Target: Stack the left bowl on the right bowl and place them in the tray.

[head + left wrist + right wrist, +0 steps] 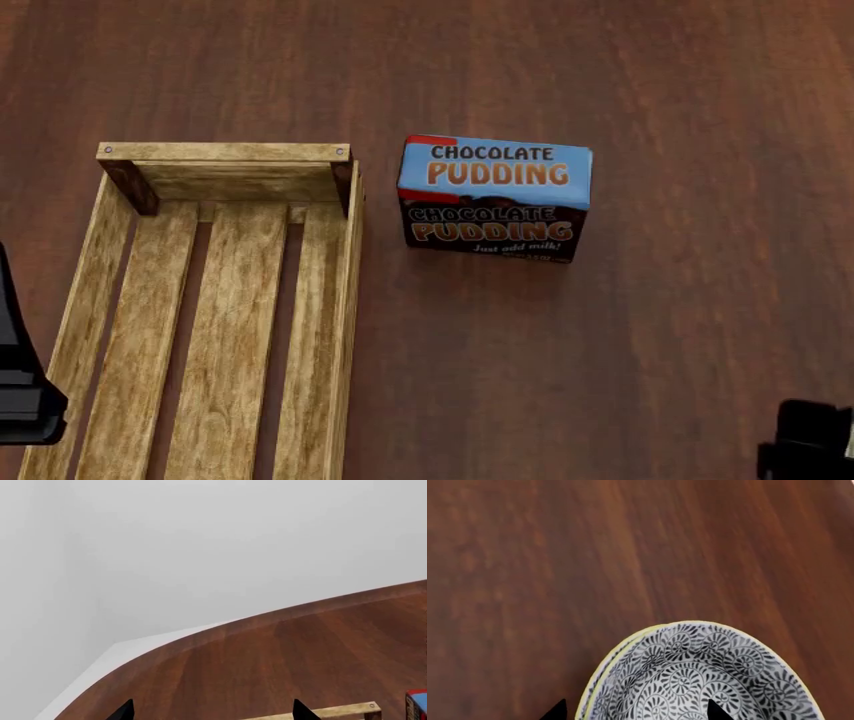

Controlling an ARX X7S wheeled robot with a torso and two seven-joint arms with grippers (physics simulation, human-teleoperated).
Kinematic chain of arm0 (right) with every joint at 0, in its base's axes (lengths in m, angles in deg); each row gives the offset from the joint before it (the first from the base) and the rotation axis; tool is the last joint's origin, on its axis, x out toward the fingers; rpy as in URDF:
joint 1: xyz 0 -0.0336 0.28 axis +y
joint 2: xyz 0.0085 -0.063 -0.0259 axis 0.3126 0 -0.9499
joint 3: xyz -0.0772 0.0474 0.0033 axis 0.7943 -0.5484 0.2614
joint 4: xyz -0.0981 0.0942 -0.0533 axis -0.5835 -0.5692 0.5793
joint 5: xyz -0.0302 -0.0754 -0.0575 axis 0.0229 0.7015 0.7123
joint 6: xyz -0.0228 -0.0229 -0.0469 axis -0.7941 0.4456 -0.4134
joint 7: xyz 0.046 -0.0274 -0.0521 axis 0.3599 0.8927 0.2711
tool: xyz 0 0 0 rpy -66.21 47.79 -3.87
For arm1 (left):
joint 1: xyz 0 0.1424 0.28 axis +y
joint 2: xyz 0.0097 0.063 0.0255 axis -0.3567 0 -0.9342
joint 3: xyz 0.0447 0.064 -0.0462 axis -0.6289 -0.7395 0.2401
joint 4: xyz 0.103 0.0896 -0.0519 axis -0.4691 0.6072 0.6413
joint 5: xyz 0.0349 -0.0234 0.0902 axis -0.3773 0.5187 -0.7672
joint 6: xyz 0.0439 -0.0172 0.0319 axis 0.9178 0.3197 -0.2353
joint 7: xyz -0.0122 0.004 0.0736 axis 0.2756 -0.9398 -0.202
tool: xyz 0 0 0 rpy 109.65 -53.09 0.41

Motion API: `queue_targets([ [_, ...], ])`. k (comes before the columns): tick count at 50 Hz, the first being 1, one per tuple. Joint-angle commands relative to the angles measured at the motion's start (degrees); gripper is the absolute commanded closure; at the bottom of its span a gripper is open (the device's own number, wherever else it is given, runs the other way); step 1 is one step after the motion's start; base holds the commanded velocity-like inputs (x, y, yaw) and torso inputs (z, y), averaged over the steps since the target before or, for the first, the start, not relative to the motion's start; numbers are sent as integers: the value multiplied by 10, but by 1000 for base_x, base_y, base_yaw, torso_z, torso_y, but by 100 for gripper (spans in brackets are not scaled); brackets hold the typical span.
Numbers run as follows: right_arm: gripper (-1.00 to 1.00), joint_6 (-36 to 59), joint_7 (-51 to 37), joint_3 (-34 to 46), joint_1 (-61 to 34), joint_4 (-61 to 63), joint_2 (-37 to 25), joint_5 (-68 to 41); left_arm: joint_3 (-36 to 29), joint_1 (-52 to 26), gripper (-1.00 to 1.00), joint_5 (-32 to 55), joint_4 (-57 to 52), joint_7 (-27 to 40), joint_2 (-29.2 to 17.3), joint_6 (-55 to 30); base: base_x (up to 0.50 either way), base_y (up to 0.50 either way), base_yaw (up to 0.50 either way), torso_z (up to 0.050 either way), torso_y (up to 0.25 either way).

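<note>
Since both bowls are already showing as one nested pair, the lines below are treating them as a single load.

Stacked bowls [700, 675]: lying on the brown table [560, 555] in the right wrist view, one patterned bowl sitting inside another, a second yellow rim peeking out beside the first; not appearing in the head view at all.

Handling: looking glazed and rigid, so probably slick and breakable, and heavier as a pair; the upper bowl is resting loose and could be sliding if tilted. The best hold is likely across the doubled rim wall, one finger inside and one outside, keeping the stack level.

Right gripper [634, 715]: its two dark fingertips are standing apart at the frame's edge, straddling the near rim, and closing on nothing yet; contact cannot be told.

Right arm: showing only as a dark block at the head view's lower right corner, low and well away from the tray.

Tray [220, 152]: lying empty at the head view's left, slatted bottom bare, just beside the chocolate pudding box [494, 198].

Left gripper [210, 712]: fingertips spread, gripping nothing, pointing out past the table's curved edge with a tray corner near one tip.

Left arm: hanging beside the tray's outer side.
</note>
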Motion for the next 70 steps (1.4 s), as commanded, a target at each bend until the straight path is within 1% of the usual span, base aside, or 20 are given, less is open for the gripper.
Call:
queue_targets([
  [1, -100, 4, 9, 0, -9, 5, 5, 0, 2, 0, -100, 3, -5, 2, -1, -3, 0, 0, 0, 0, 0],
  [7, -100, 7, 9, 7, -18, -4, 22, 14, 2, 2, -100, 4, -7, 3, -2, -2, 0, 0, 0, 0, 0],
  [12, -100, 8, -9, 7, -21, -11, 35, 7, 2, 3, -100, 4, -6, 3, -3, -1, 0, 0, 0, 0, 0],
  [18, -100, 3, -16, 10, -16, -11, 35, 18, 3, 3, -100, 5, -4, 4, -4, 0, 0, 0, 0, 0, 0],
  [27, -100, -23, -3, 11, 18, -19, 35, 32, -1, 0, -100, 3, 1, 4, -3, 4, 0, 0, 0, 0, 0],
  [43, -100, -30, 22, 26, 20, -44, 59, 59, -1, 1, -100, 4, 2, 5, -4, 8, 0, 0, 0, 0, 0],
  [70, -100, -50, 45, 35, 41, -78, 78, 79, -3, 0, -100, 4, 4, 8, -8, 8, 0, 0, 0, 0, 0],
])
